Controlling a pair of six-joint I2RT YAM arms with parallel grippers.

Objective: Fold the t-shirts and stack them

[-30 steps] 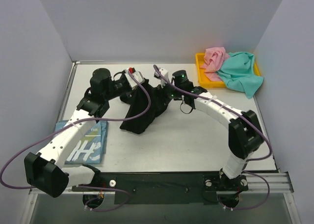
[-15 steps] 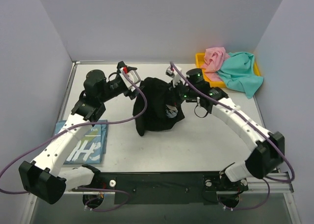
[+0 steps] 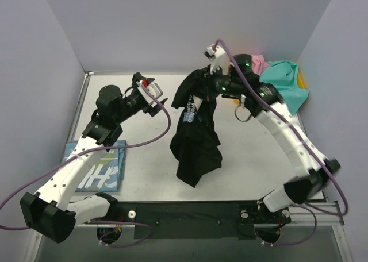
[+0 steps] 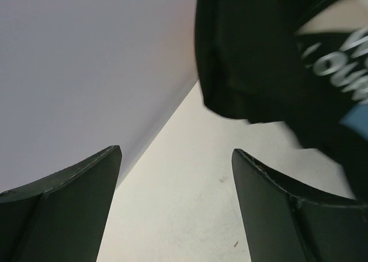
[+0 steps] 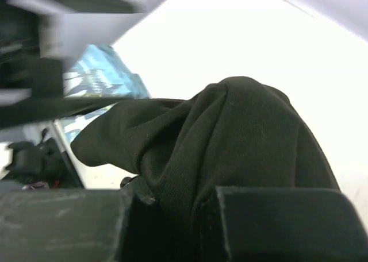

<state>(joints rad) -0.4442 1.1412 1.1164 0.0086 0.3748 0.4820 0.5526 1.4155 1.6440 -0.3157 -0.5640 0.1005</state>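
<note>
Holds the right gripper (image 3: 211, 77) high over the far middle of the table (image 3: 253, 153), fingers pressed together on a bunched fold of the black t-shirt (image 3: 196, 141). Stretches the right arm up and away from its base, elbow out by the right edge, forearm slanting back toward the centre, wrist tipped over the cloth. Lets the shirt hang from that pinch in a long crumpled drape, top at the gripper, tail down toward the near middle. Cannot tell whether the tail touches the surface. Shows white lettering (image 3: 192, 104) and a pale patch high on the drape.

Over to the right wrist view: dark cloth bulging up and away from the grip, wedged at the bottom edge between the two finger blocks.

Now the left gripper (image 3: 152, 94): spread wide, nothing between the fingers, just left of the hanging shirt and apart from it. Runs the left arm from the near left corner up along the left side, elbow at the far left, forearm pointing right toward the drape. From the left wrist view, two dark fingers (image 4: 86, 181) well apart, bare table between them, black cloth hanging past the tips at upper right.

Elsewhere: light blue t-shirt (image 3: 103, 171) lying flat at the near left, partly under the left arm. Pink t-shirt (image 3: 260, 62) and teal t-shirt (image 3: 284, 83) heaped on the yellow tray (image 3: 301, 79) at the far right corner, teal spilling over its edge.
</note>
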